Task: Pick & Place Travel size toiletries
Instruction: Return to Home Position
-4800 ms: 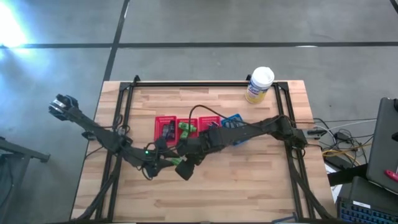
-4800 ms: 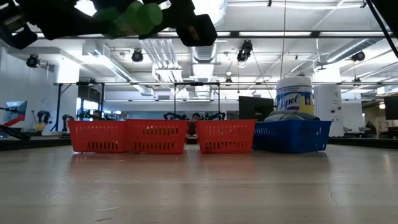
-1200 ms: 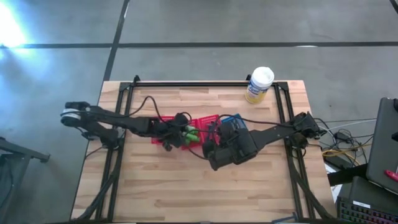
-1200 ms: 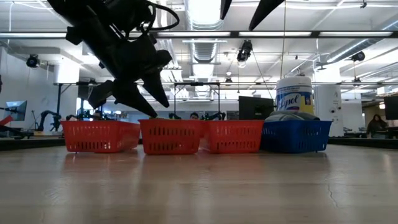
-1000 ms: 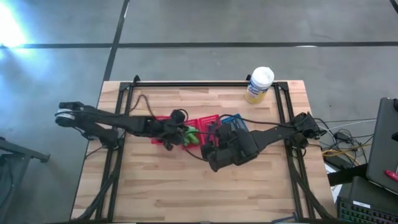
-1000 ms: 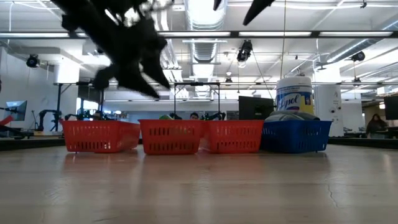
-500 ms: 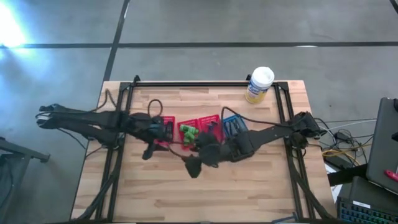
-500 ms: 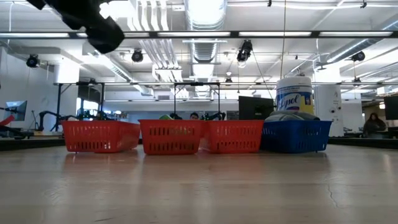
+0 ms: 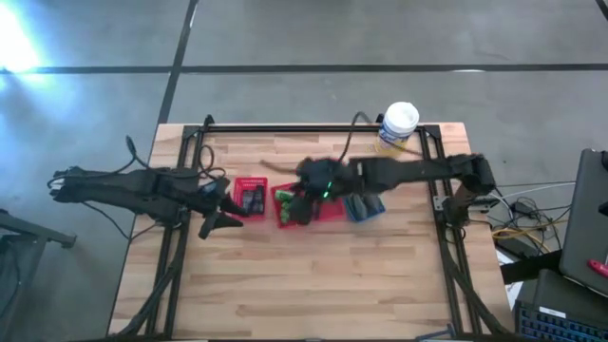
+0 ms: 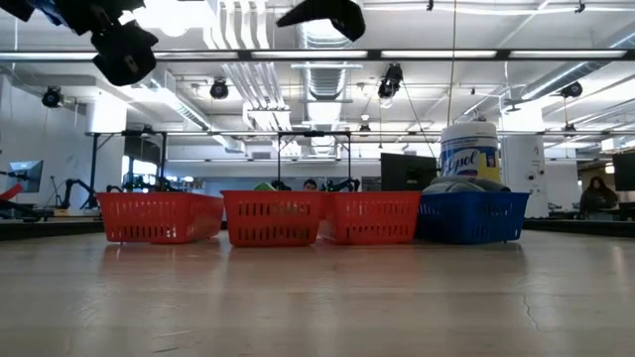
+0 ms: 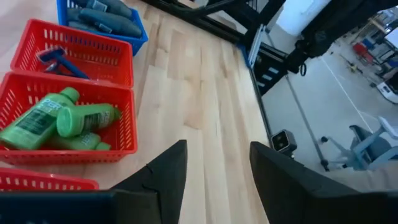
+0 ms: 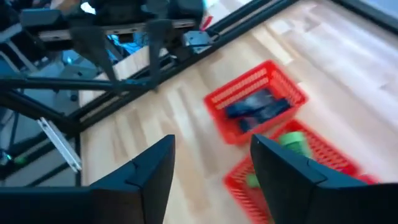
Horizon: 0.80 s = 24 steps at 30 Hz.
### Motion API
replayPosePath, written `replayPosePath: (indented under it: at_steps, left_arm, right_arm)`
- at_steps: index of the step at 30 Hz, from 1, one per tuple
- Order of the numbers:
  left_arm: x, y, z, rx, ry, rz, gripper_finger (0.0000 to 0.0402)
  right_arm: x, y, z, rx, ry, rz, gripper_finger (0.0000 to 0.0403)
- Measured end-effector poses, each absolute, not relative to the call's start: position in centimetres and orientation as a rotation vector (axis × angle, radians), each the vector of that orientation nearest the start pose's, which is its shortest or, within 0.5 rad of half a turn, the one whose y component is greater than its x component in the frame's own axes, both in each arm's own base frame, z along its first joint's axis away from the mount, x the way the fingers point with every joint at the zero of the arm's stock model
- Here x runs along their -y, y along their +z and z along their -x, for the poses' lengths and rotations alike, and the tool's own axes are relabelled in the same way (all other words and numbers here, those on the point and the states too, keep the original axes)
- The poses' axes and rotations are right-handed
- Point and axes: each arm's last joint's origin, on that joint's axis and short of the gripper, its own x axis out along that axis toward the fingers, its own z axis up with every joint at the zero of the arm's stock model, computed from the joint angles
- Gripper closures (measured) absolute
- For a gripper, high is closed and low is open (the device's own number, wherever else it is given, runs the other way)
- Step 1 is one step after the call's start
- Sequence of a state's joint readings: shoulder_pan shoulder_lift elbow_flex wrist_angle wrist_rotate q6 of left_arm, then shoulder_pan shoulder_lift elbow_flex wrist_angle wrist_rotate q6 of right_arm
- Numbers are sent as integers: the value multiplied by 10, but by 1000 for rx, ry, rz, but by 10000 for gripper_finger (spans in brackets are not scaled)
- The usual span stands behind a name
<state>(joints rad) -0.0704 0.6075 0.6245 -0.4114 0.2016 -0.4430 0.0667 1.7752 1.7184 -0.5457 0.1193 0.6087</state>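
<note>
Three red mesh baskets and a blue one (image 9: 363, 205) stand in a row mid-table. One red basket holds bright green bottles (image 11: 56, 118), lying on their sides. Another holds two thin blue-handled razors (image 11: 59, 59), and the third has dark items (image 12: 258, 106). Grey tubes (image 11: 102, 15) fill the blue basket. My left gripper (image 9: 217, 225) hangs open and empty above the table, left of the baskets and a little nearer. My right gripper (image 9: 296, 214) is open and empty, high over the green-bottle basket (image 9: 288, 202).
A white-lidded yellow canister (image 9: 397, 128) stands at the table's far edge, behind the blue basket. Black frame rails run along the table's left, right and far sides. Bare wood lies between the baskets and the near edge.
My left gripper has risen from the green-bottle basket and drawn back toward the table's left edge. My right arm has swung from the near side of the baskets toward the far edge, so its gripper now hangs over the green-bottle basket. The baskets have shifted a little.
</note>
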Motion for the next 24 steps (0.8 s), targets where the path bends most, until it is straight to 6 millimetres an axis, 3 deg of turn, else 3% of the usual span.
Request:
replayPosePath:
  at_steps: [8,11,13,19,24]
  left_arm:
    - [11,280,-133,-413,-44,451,223]
    - [11,281,-133,-415,-26,579,222]
    - [12,285,-134,-384,-56,574,223]
    - [9,296,-130,-240,-138,402,223]
    - [3,281,-117,-135,-154,393,223]
  right_arm:
    - [50,355,-343,-568,-261,-453,223]
    - [72,351,-319,-543,-298,-424,232]
    - [83,351,-303,-489,-324,-398,239]
    - [93,361,-255,-293,-355,-266,261]
    - [85,359,-214,-236,-469,-173,277]
